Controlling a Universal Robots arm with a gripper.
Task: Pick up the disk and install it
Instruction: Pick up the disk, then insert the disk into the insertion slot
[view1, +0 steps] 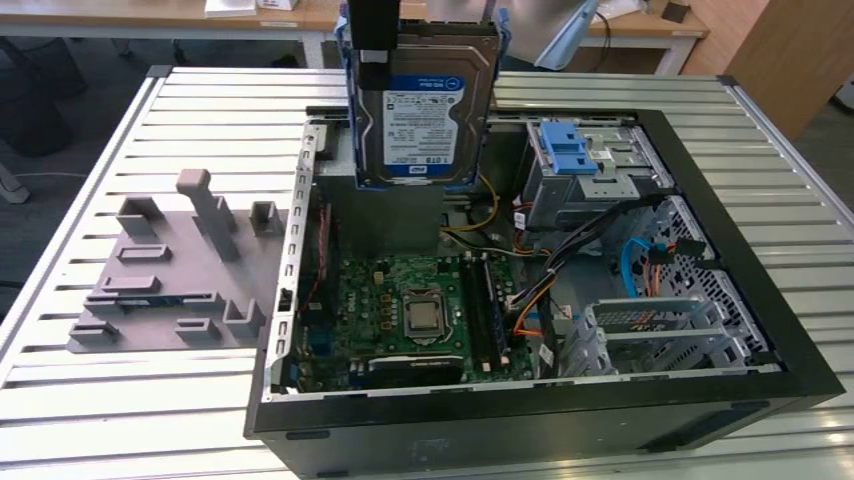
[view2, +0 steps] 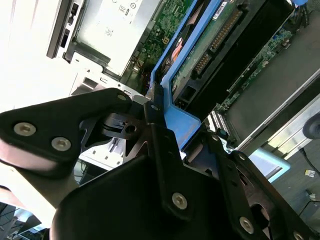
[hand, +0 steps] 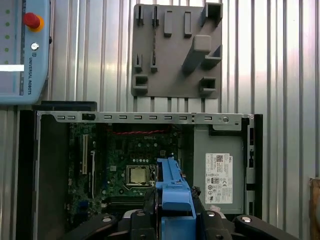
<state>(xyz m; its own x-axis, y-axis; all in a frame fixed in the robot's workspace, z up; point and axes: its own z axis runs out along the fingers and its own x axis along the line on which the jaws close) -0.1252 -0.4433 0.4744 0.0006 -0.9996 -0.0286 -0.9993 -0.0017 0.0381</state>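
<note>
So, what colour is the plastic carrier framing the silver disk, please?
Blue carrier, best in first wrist view.

Disk (view1: 427, 108): silver, blue-framed, white-blue label, upright, aloft over open case (view1: 747, 380).

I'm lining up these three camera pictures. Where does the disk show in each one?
Exterior view: the disk is held upright above the open computer case, label toward the camera.
Second wrist view: the disk is close up, circuit-board side showing, its blue carrier clamped by the gripper.
First wrist view: the disk is edge-on over the motherboard.
Shared landmark: the green motherboard.
</note>
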